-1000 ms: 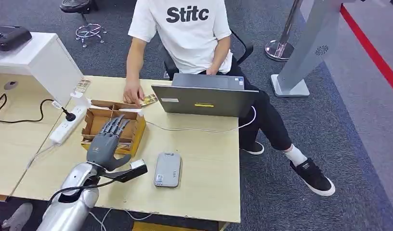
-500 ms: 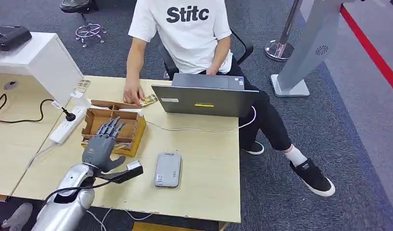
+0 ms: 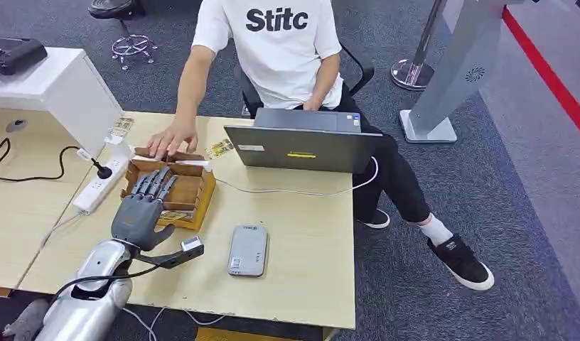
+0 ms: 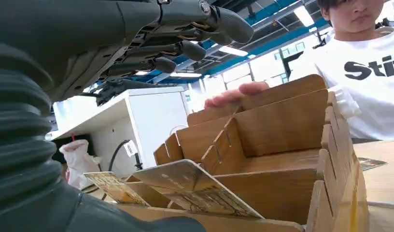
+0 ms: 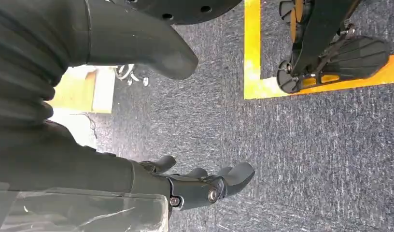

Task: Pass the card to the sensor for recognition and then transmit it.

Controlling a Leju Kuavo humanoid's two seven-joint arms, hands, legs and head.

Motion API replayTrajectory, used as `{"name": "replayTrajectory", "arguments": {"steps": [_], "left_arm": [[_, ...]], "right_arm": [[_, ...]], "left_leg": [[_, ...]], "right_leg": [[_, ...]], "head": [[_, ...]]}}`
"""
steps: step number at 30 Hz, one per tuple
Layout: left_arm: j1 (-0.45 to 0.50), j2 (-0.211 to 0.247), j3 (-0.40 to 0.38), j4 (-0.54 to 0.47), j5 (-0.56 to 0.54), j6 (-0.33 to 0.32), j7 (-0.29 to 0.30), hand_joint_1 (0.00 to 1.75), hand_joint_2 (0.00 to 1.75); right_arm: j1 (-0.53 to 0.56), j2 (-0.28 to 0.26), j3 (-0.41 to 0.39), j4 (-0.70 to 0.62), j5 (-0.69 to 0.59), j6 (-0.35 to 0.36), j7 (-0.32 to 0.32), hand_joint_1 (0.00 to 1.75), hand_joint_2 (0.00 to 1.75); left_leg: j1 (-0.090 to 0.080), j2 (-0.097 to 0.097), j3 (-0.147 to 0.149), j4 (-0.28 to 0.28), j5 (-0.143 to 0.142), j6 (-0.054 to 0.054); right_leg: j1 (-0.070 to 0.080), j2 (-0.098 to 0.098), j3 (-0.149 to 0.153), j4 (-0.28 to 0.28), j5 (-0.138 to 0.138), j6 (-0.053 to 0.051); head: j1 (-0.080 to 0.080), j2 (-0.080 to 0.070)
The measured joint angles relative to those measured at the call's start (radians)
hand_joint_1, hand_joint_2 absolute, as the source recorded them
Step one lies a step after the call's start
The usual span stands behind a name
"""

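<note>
My left hand hovers with fingers spread over the near left part of a wooden card box, holding nothing. In the left wrist view the hand is above the box, where two patterned cards lean in the near compartment. One card lies in the box's near slot. Another card rests on the table beside the laptop. The grey sensor lies flat to the right of my hand. My right hand hangs over the carpet floor, holding nothing.
A seated person rests a hand on the box's far edge; its fingertips show over the wall. An open laptop stands at the back. A power strip and cable lie left of the box. A white cabinet stands far left.
My left hand has drawn back toward me and to the left over the box. The person's hand left the card by the laptop and moved onto the box's far edge.
</note>
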Motion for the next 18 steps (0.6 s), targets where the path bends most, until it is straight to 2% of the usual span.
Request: {"name": "replayTrajectory", "arguments": {"steps": [6,7,8,14,18], "left_arm": [[0.000,0.007,0.000,0.000,-0.015,-0.001,0.011,0.03,1.75],[0.000,0.008,0.000,0.000,-0.017,-0.002,0.011,1.61,1.75],[0.000,0.008,0.000,0.000,-0.018,-0.005,0.012,1.75,1.75],[-0.001,0.011,0.000,0.004,-0.012,-0.050,0.012,1.75,1.75],[-0.001,0.014,0.000,0.008,-0.008,-0.058,0.012,1.75,1.75]], "right_arm": [[0.000,0.000,-0.003,0.000,0.005,0.000,0.000,0.00,1.75],[0.000,0.000,-0.003,0.000,0.007,0.000,0.000,0.00,1.75],[0.000,0.000,-0.003,0.000,0.008,0.000,0.000,0.00,1.75],[0.000,0.000,-0.005,0.000,0.011,0.002,-0.002,0.00,1.75],[0.000,0.000,-0.007,0.000,0.012,0.002,-0.002,0.00,1.75]], "left_leg": [[0.000,0.000,0.000,0.000,0.000,0.000],[0.000,0.000,0.000,0.000,0.000,0.000],[0.000,0.000,0.000,0.000,0.000,0.000],[0.000,0.000,0.000,0.000,0.000,0.000],[0.000,0.000,0.000,0.000,0.000,0.000]], "right_leg": [[0.000,0.000,0.000,0.000,0.000,0.000],[0.000,0.000,0.000,0.000,0.000,0.000],[0.000,0.000,0.000,0.000,0.000,0.000],[0.000,0.000,0.000,0.000,0.000,0.000],[0.000,0.000,0.000,0.000,0.000,0.000]], "head": [[0.000,0.000],[0.000,0.000],[0.000,0.000],[0.000,0.000],[0.000,0.000]]}}
